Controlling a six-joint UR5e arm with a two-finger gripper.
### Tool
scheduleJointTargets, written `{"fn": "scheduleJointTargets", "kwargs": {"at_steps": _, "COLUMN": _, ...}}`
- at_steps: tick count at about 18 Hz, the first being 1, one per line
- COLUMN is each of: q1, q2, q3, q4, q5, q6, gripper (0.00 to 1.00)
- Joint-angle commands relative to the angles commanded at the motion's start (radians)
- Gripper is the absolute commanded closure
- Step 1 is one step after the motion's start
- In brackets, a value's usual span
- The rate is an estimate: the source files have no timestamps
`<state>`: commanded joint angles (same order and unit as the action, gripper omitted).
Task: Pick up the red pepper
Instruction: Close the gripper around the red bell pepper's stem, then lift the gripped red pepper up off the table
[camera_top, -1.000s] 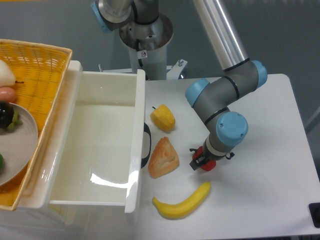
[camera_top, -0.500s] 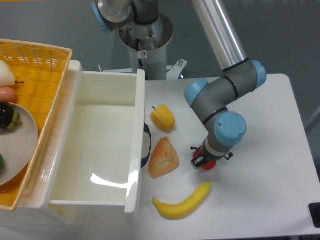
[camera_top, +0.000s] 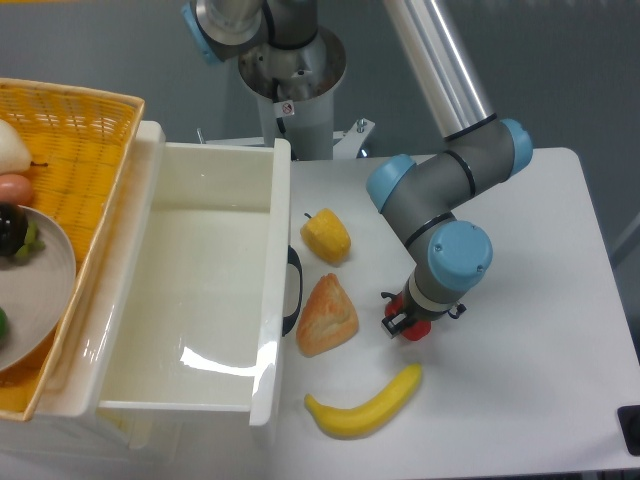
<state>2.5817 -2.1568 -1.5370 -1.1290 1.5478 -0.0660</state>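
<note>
The gripper (camera_top: 405, 322) is down on the white table (camera_top: 540, 330), right over the red pepper (camera_top: 415, 329), which shows only as a red sliver under the wrist. Jaws look clamped on the pepper, though the wrist hides most of the contact. Taking the pepper as the landmark: the bread wedge (camera_top: 326, 316) lies just to its left, the banana (camera_top: 364, 404) below it, the yellow pepper (camera_top: 326, 236) up and left, and the white tub (camera_top: 282, 250) further left.
</note>
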Motion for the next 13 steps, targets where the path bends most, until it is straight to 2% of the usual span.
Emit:
{"fn": "scheduleJointTargets", "kwargs": {"at_steps": 5, "q1": 0.008, "q2": 0.02, "q3": 0.034, "q4": -0.003, "q5": 0.006, "q6": 0.017, "gripper": 0.79}}
{"fn": "scheduleJointTargets", "kwargs": {"at_steps": 8, "q1": 0.014, "q2": 0.035, "q3": 0.058, "q4": -0.006, "q5": 0.029, "q6": 0.081, "gripper": 0.79}}
{"fn": "scheduleJointTargets", "kwargs": {"at_steps": 13, "q1": 0.043, "q2": 0.089, "q3": 0.058, "q4": -0.012, "q5": 0.052, "q6": 0.306, "gripper": 0.79}}
